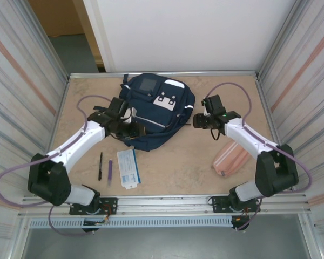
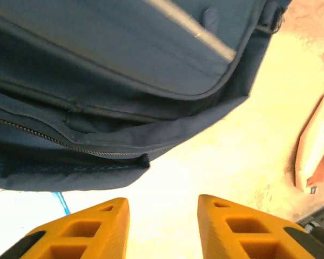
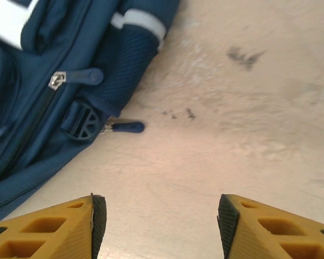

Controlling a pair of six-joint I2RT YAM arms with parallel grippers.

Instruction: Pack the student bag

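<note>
top external: the student bag (image 1: 156, 110) lies flat at the middle back of the surface (image 1: 178, 167), its long axis running from the far edge toward the near edge and leaning a little to the left. the left arm (image 1: 78, 141) puts its jaws on the bag's near-left corner, overlapping the fabric in this view. the right arm (image 1: 243, 134) holds its jaws just beside the bag's right flank, apart from it. the left arm looks the nearer of the two. well apart from the bag, near the front, lie a black pen (image 1: 100, 165) and a purple pen (image 1: 110, 171), and a white-and-blue booklet (image 1: 129, 168) reaches the bag's near edge. a pink pouch (image 1: 231, 158) sits partly under the right arm.

left wrist: the left jaws stand moderately apart with nothing between them. the bag's zippered edge (image 2: 70, 143) lies straight ahead of them, close, and spans the view. the pouch shows off to the right.

right wrist: the right jaws stand wide, holding nothing, over bare surface. the bag lies ahead and to their left, with a zip pull (image 3: 78, 77) and a buckle (image 3: 83, 121) on its side, and a second pull (image 3: 127, 127) resting on the surface.

writing: the booklet carries print too small to read, and no brand can be made out on the bag.
</note>
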